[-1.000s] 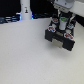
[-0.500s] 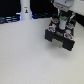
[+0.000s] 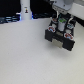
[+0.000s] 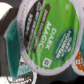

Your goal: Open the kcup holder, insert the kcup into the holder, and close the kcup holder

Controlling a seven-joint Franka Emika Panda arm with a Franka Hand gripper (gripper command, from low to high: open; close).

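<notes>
The kcup holder [image 3: 56, 36] is a black boxy unit on the white table at the exterior view's right, with its tray [image 3: 66, 44] slid out toward the front. My gripper [image 3: 61, 25] hangs straight over it, and a green spot, the kcup [image 3: 61, 23], shows between the fingers. In the wrist view the kcup [image 4: 50, 31] fills the picture: a tilted round pod with a green and white lid reading "Dark Magic". The fingers are partly visible there. The kcup sits just above other pods in the tray.
In the wrist view an orange-topped pod [image 4: 79, 60] lies beside the kcup. A white bottle-like object [image 3: 25, 9] and dark items [image 3: 7, 20] stand at the back on the exterior view's left. The white table [image 3: 25, 55] spreads in front.
</notes>
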